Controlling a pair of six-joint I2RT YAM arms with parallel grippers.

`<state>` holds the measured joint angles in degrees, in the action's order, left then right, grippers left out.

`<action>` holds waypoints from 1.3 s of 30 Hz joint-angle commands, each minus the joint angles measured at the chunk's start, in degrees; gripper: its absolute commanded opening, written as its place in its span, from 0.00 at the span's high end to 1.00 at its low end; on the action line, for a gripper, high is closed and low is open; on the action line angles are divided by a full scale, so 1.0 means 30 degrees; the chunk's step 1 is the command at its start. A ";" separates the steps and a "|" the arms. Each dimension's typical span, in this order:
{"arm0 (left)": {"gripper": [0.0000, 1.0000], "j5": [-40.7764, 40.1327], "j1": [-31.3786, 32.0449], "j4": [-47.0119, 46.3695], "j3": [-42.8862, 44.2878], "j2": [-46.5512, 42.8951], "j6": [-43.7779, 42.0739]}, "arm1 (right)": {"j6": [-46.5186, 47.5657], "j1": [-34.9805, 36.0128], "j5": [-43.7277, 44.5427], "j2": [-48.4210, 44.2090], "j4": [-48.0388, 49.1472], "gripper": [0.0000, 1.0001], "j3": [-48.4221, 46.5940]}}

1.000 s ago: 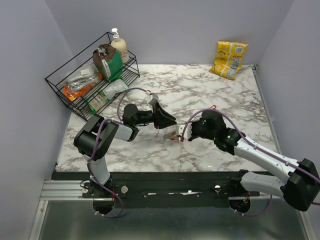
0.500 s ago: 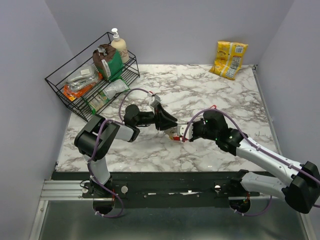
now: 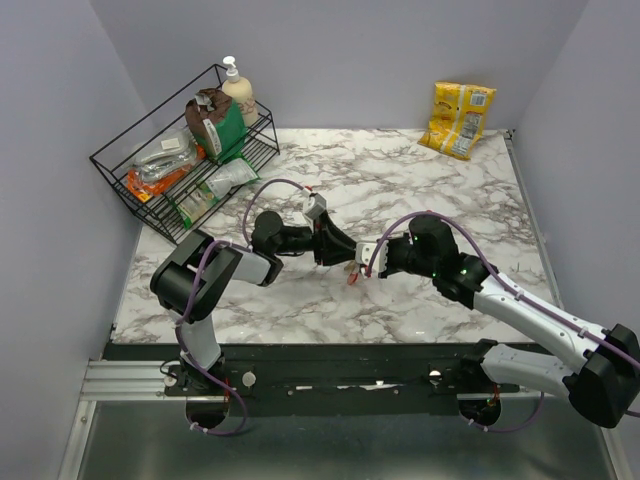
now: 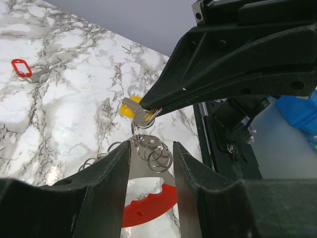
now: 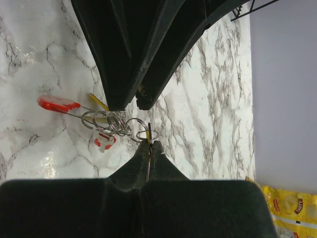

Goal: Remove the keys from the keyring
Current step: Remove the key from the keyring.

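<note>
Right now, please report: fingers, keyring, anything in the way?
Left fingers open around the keyring. Right fingers pinch the yellow key. Red-tag key lies apart on the table. Nothing blocks the fingers.

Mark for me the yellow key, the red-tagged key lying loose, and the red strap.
yellow key (image 4: 126, 110): left wrist view, on its yellow head.
red-tagged key (image 4: 21, 68): left wrist view, middle of its tag.
red strap (image 4: 148, 212): left wrist view, middle of its curve.
</note>
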<state>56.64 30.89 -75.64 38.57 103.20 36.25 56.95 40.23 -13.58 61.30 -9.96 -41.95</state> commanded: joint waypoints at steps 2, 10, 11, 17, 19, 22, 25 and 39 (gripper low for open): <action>0.51 0.0339 0.0131 -0.1976 0.0152 -0.0298 -0.0393 | -0.0350 -0.0138 -0.0335 -0.0100 0.0037 0.99 -0.0547; 0.48 -0.0511 0.0160 -0.0423 -0.0023 -0.0766 -0.2180 | -0.0409 -0.0138 -0.1184 -0.0247 -0.0459 0.99 -0.0605; 0.48 -0.0512 0.0161 -0.0307 0.0006 -0.0766 -0.2239 | -0.0438 -0.0138 -0.1301 -0.0189 -0.0548 0.99 -0.0692; 0.49 -0.0717 0.0424 0.0424 0.0093 -0.0796 -0.3088 | -0.0584 -0.0138 -0.1419 0.0046 -0.0637 0.99 -0.0869; 0.49 -0.0833 0.0483 0.0747 0.0152 -0.0767 -0.3467 | -0.0672 -0.0167 -0.1390 0.0046 -0.0695 0.99 -0.0927; 0.50 -0.0921 0.0542 0.1276 0.0240 -0.0708 -0.3733 | -0.0760 -0.0167 -0.1390 0.0017 -0.0695 0.99 -0.0957; 0.50 -0.1097 0.0600 0.1422 0.0269 -0.0708 -0.3997 | -0.0731 -0.0167 -0.1448 0.0075 -0.0695 0.99 -0.0928; 0.55 -0.1127 0.0629 0.0983 0.0386 -0.0825 -0.3969 | -0.0731 -0.0167 -0.2063 0.0281 -0.1310 0.99 -0.1308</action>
<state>53.71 32.38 -70.63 38.57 102.32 24.82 55.48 40.01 -17.61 62.11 -12.95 -43.35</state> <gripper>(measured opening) 0.456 0.019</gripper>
